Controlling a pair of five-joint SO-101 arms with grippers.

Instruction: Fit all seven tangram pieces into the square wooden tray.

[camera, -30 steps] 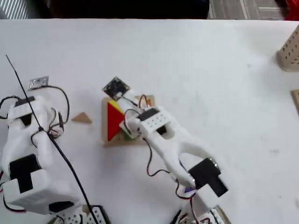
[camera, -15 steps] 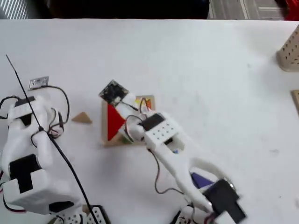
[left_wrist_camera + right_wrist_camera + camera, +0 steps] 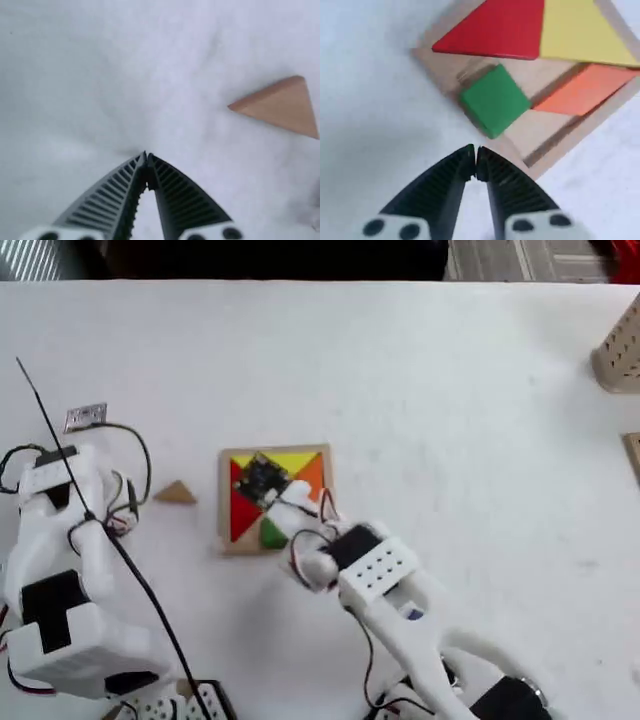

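The square wooden tray [image 3: 225, 540] [image 3: 440, 70] lies mid-table and holds a red triangle [image 3: 238, 508] [image 3: 500, 27], a yellow triangle [image 3: 285, 460] [image 3: 580, 30], an orange piece [image 3: 313, 476] [image 3: 585, 90] and a green square [image 3: 272, 533] [image 3: 494, 99]. The green square sits tilted in the tray's near part. My right gripper [image 3: 475, 162] is shut and empty, just outside the tray's near edge. A plain wooden triangle [image 3: 176, 493] [image 3: 280, 106] lies on the table left of the tray. My left gripper [image 3: 146, 172] is shut and empty, short of that triangle.
A small metal hinge [image 3: 84, 417] lies at the far left. A beige holder with rows of holes stands at the right edge. A black cable [image 3: 90, 520] crosses the left arm [image 3: 60, 570]. The white table stretches open beyond the tray.
The right arm has drawn back toward the near edge, uncovering the tray. The green square now lies in the tray. The left arm has not moved.
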